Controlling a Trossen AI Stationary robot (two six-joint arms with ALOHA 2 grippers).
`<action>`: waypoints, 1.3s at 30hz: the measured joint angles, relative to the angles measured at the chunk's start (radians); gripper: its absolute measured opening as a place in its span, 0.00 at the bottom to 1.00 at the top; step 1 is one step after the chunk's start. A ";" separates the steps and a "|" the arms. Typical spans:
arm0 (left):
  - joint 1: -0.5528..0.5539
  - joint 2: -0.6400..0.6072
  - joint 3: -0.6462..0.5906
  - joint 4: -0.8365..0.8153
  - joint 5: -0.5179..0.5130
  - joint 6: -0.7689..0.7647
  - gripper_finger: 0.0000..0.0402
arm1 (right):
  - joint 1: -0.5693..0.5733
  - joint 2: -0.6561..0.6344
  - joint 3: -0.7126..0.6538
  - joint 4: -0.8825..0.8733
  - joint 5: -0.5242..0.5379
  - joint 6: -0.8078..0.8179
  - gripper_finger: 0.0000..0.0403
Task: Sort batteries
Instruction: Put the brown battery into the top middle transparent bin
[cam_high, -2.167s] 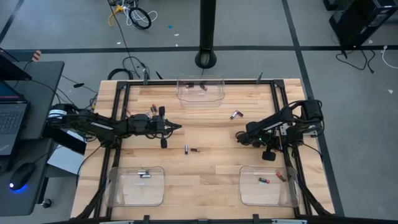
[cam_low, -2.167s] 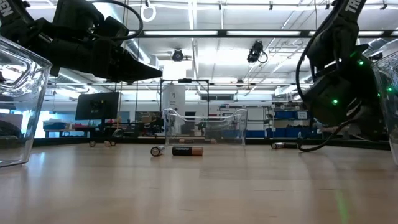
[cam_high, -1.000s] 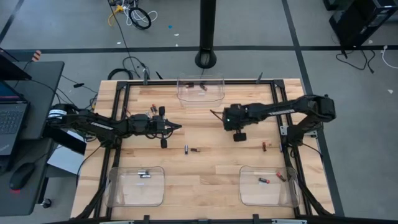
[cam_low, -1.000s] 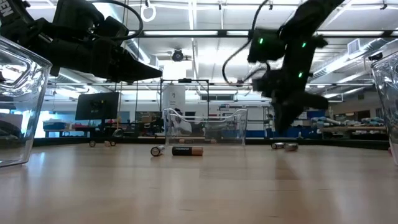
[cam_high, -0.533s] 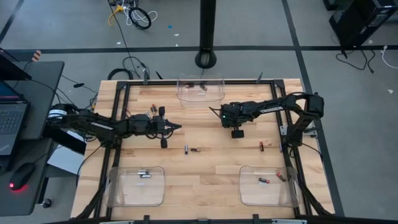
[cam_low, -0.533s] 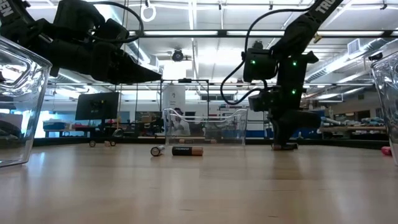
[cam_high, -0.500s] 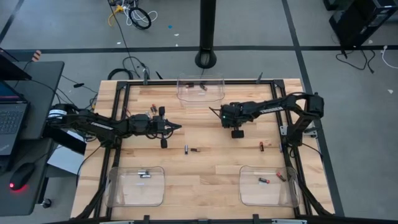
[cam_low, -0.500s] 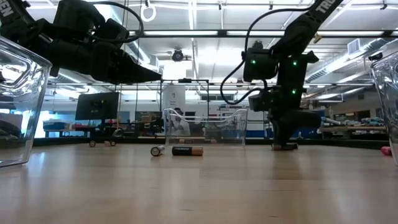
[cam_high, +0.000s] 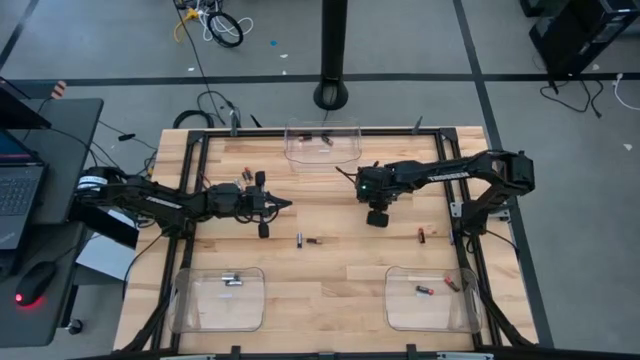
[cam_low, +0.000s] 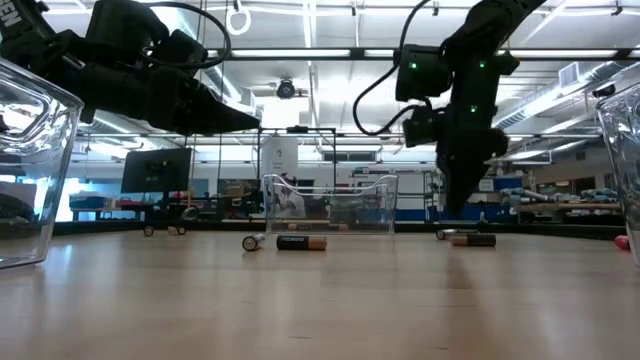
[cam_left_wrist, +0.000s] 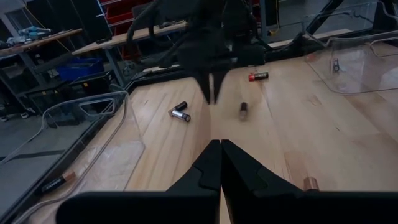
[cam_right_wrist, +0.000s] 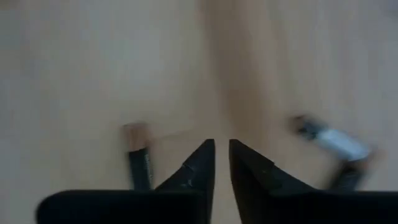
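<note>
Small batteries lie loose on the wooden table: two at the middle (cam_high: 307, 241), a red-ended one (cam_high: 423, 235) to the right. My right gripper (cam_low: 457, 212) points down just above the table, open by a narrow gap and empty. Its wrist view shows a black copper-ended battery (cam_right_wrist: 138, 163) on one side and a silvery one (cam_right_wrist: 336, 145) on the other. The left wrist view shows those two batteries (cam_left_wrist: 180, 112) (cam_left_wrist: 243, 111) lying flat beneath the right gripper (cam_left_wrist: 211, 94). My left gripper (cam_high: 288, 204) hangs shut left of centre.
Three clear bins stand on the table: one at the far edge (cam_high: 322, 156), one near left (cam_high: 200, 305), one near right (cam_high: 432, 310), each with a battery or two inside. A black frame runs along the table's edges.
My right gripper has dropped to the tabletop beside the two batteries right of centre, then risen a little above them. My left arm has stayed still.
</note>
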 joint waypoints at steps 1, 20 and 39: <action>0.000 0.000 0.000 0.000 0.000 0.000 0.03 | 0.012 -0.002 0.000 -0.010 -0.040 0.026 0.17; 0.000 0.000 0.000 0.008 0.000 -0.001 0.03 | 0.286 0.069 -0.074 0.127 -0.014 0.219 0.58; 0.000 0.000 0.000 0.043 0.001 0.000 0.03 | 0.257 0.099 -0.053 0.128 -0.001 0.106 0.14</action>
